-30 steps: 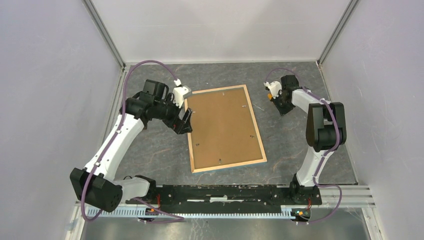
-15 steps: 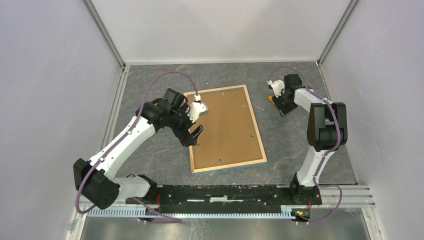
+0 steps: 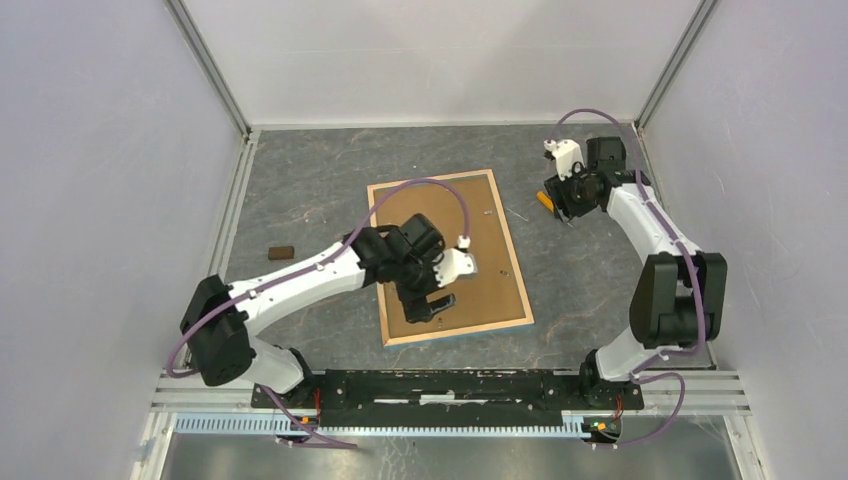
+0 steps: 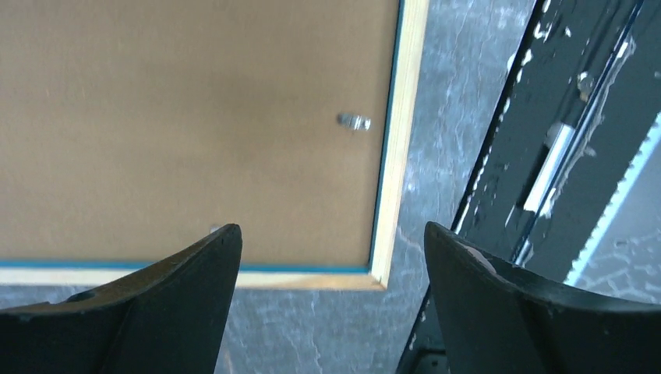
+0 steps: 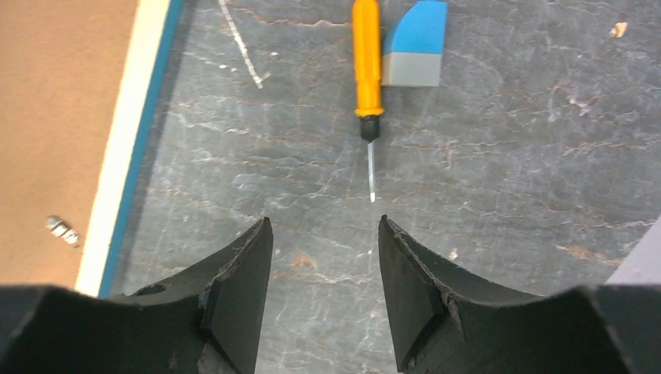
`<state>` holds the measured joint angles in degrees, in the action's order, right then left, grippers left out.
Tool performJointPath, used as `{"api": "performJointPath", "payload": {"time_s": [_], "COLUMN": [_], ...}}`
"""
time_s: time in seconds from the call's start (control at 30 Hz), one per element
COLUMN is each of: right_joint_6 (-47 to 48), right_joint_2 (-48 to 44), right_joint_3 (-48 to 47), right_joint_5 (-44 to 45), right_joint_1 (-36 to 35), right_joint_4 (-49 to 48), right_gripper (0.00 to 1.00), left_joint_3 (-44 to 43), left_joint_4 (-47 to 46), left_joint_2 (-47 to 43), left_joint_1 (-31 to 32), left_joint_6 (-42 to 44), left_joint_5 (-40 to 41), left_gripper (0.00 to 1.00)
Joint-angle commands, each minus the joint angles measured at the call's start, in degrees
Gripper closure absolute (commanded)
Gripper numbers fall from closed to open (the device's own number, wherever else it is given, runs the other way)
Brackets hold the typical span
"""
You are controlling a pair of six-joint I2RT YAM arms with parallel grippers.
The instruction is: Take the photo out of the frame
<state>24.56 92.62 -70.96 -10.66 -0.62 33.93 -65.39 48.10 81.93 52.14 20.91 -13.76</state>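
Your left gripper [image 4: 331,234] hangs, jaws spread, over the smooth brown fibreboard back of the frame [image 3: 480,215]. Your right gripper [image 5: 324,222], jaws also spread, faces a slim orange-handled screwdriver [image 5: 366,54].

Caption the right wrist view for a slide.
Right gripper, jaws open, hovers over the table facing an orange screwdriver and a blue-grey block, the frame, back up, at left.

no legible text, labels, brands or numbers anywhere, frame [image 3: 455,250] back plain and unmarked
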Motion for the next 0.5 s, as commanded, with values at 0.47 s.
{"api": "performJointPath", "payload": {"time_s": [0.47], "right_joint_6": [-4.5], "right_joint_2": [-13.0], "right_joint_3": [14.9], "right_joint_5": [-16.2], "right_joint_1": [0.2], "right_joint_4": [-2.0], "right_gripper": [0.38], "left_joint_3": [0.7], "left_joint_4": [-22.2], "left_joint_2": [17.9], "left_joint_1": [20.1], "left_joint_6": [-9.3], "left_joint_5": [16.1], "left_gripper": [0.17]}}
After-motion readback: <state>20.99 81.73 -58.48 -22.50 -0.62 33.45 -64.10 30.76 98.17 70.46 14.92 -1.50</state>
